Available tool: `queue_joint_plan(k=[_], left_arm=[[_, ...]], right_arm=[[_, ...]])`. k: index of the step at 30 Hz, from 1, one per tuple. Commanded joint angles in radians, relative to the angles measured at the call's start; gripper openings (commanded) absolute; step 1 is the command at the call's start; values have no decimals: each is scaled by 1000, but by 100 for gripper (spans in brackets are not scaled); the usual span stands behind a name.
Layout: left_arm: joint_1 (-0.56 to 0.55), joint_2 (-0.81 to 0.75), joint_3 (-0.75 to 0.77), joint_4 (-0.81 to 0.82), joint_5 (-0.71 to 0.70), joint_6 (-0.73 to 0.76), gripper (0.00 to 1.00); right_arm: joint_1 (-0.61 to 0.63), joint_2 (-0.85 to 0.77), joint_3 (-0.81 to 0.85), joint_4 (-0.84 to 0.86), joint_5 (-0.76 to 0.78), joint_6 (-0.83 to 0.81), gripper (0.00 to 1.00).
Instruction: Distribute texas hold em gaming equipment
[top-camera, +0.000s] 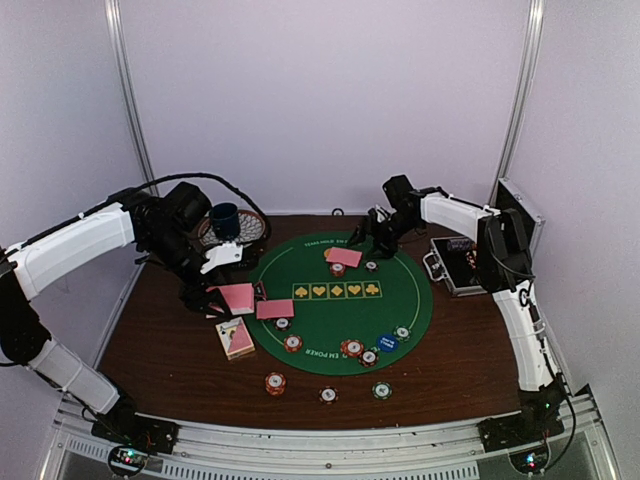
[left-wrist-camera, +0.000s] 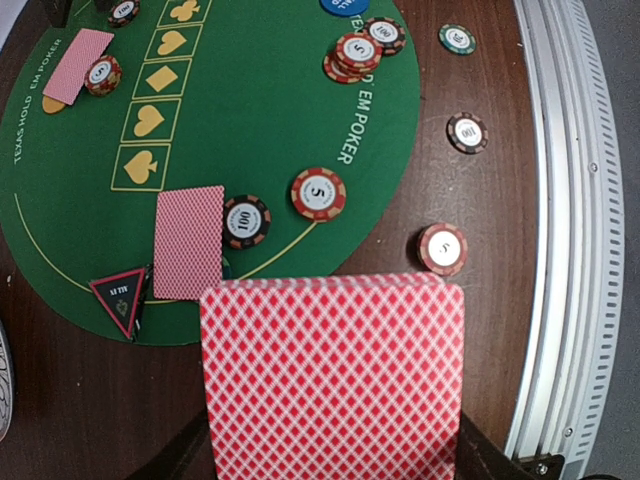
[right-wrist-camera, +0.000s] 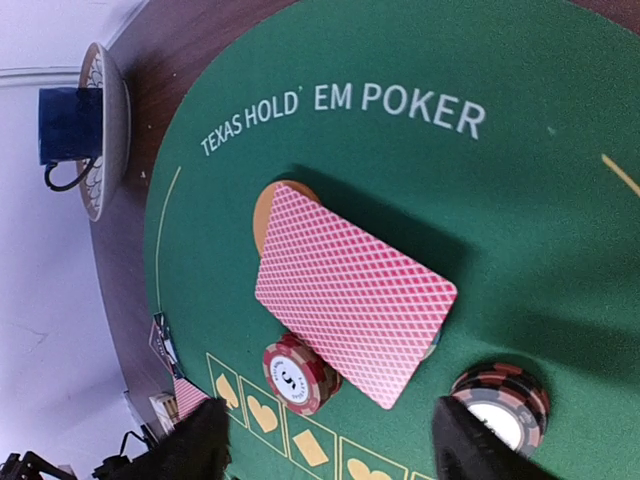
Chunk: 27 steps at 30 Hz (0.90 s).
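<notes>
Two cards already lie face-down on the mat (top-camera: 400, 290). The far card (right-wrist-camera: 352, 290) sits at the mat's far edge, resting over the orange btn (right-wrist-camera: 272, 205) and a red chip (right-wrist-camera: 295, 375), so it seems propped, not flat. The side card (left-wrist-camera: 188, 241) lies at the mat's L edge, just beside the triangle marker (left-wrist-camera: 120, 298), prob. marking a 2nd seat. R gripper (right-wrist-camera: 330, 430) hovers over the far card w/ fingers spread wide, nothing between them and no contact w/ the card, so that card looks delivered. L gripper (top-camera: 215, 295) is clamped on a 3rd, the held card (left-wrist-camera: 333, 375), gripped across its two long edges and carried level, back up, above the mat's L rim. Flat and face-down makes sense: the face stays hidden and the card can be laid straight down. The fingers themselves are mostly hidden under it in the wrist view. More chips sit on the mat's near half w/ the blue btn (top-camera: 388, 342) near-right. Loose chips (top-camera: 328, 395) lie off the mat on the table (top-camera: 160, 350) toward its near edge, so the dealing looks only partway done.
</notes>
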Motion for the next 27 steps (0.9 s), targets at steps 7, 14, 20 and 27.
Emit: queue_joint_plan(k=[7,14,20,27], left_arm=[[3,-44,27,3,17,-13,0],[3,-55,31,1,10,-13,0],[3,-57,34,1,10,-13,0],[4,-63,32,1,13,-11,0]], right_arm=[[2,-217,-78,-33,132,-44,100],[28,-462,-443,208,163,51,100],[161,-659,-682,297,166,129,99],[342,-844,-1074,810,112,474,99]])
